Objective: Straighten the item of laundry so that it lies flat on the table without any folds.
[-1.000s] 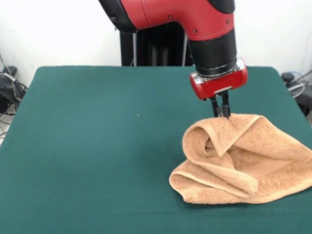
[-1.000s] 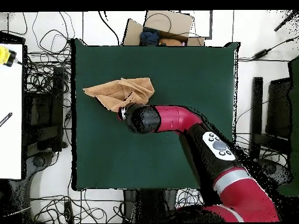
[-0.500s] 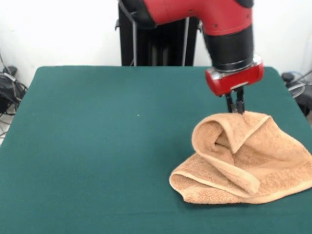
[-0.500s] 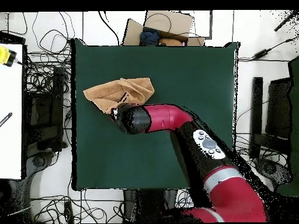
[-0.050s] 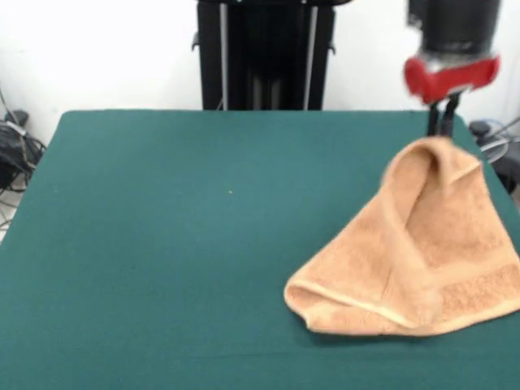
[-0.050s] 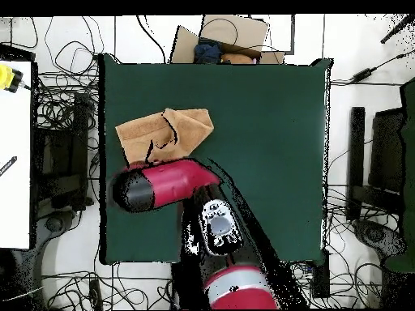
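Note:
The item of laundry (image 5: pixel 422 252) is a tan-orange terry towel at the right side of the table (image 5: pixel 179 244) in the front view. One corner is pulled up into a peak, and the rest drapes down to a folded edge on the green cloth. My gripper (image 5: pixel 443 130) is shut on that raised corner, high near the table's far right. From overhead the towel (image 6: pixel 162 134) shows near the table's (image 6: pixel 259 121) left edge, partly covered by my red arm (image 6: pixel 162 185); the gripper itself is hidden under the arm there.
Cables and dark equipment (image 5: pixel 12 150) lie off the table's left edge in the front view. Overhead, a cardboard box (image 6: pixel 223 36) sits beyond the top edge and a white surface (image 6: pixel 14 154) stands to the left.
My gripper has lifted and moved right and farther back in the front view, pulling the towel's corner up. The rolled bundle has opened into a tall draped peak.

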Motion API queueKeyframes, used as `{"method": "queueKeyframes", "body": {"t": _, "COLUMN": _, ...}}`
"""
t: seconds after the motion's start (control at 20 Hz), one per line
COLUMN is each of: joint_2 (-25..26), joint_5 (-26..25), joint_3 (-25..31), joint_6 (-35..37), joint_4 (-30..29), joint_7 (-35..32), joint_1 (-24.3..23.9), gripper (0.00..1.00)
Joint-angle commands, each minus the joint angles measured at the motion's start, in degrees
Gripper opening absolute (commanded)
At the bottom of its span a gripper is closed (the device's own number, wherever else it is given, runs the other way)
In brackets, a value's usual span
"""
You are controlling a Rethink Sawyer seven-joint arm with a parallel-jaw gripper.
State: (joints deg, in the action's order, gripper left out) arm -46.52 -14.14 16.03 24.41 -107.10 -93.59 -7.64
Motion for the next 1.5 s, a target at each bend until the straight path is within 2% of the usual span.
{"method": "queueKeyframes", "body": {"t": 0.05, "joint_2": -7.61, "joint_5": 4.52, "joint_3": -10.83, "joint_6": 5.01, "joint_4": -10.64, "joint_7": -20.45, "joint_1": 5.42, "gripper": 0.0}}
{"method": "queueKeyframes", "body": {"t": 0.2, "joint_2": -7.43, "joint_5": 4.59, "joint_3": -11.66, "joint_6": 5.67, "joint_4": -11.34, "joint_7": -19.84, "joint_1": 6.84, "gripper": 0.0}}
{"method": "queueKeyframes", "body": {"t": 0.4, "joint_2": -4.86, "joint_5": 4.37, "joint_3": -12.26, "joint_6": 5.74, "joint_4": -9.3, "joint_7": -18.49, "joint_1": 8.08, "gripper": 0.0}}
{"method": "queueKeyframes", "body": {"t": 0.8, "joint_2": -0.35, "joint_5": 5.39, "joint_3": -9.87, "joint_6": 1.3, "joint_4": -8.4, "joint_7": -14.68, "joint_1": 4.72, "gripper": 0.0}}
{"method": "queueKeyframes", "body": {"t": 0.95, "joint_2": -0.06, "joint_5": 5.29, "joint_3": -8.84, "joint_6": -0.09, "joint_4": -9.32, "joint_7": -13.47, "joint_1": 2.75, "gripper": 0.0}}
{"method": "queueKeyframes", "body": {"t": 1.15, "joint_2": -2.94, "joint_5": 7.05, "joint_3": -7.98, "joint_6": 3.65, "joint_4": -8.97, "joint_7": -13.71, "joint_1": 3.04, "gripper": 0.0}}
{"method": "queueKeyframes", "body": {"t": 1.4, "joint_2": -2.47, "joint_5": 7.02, "joint_3": -7.32, "joint_6": -3.99, "joint_4": -11.98, "joint_7": -15.17, "joint_1": 2.11, "gripper": 0.0}}
{"method": "queueKeyframes", "body": {"t": 1.5, "joint_2": -2.19, "joint_5": 6.57, "joint_3": -7.74, "joint_6": -4.28, "joint_4": -11.47, "joint_7": -14.91, "joint_1": 2.38, "gripper": 0.0}}
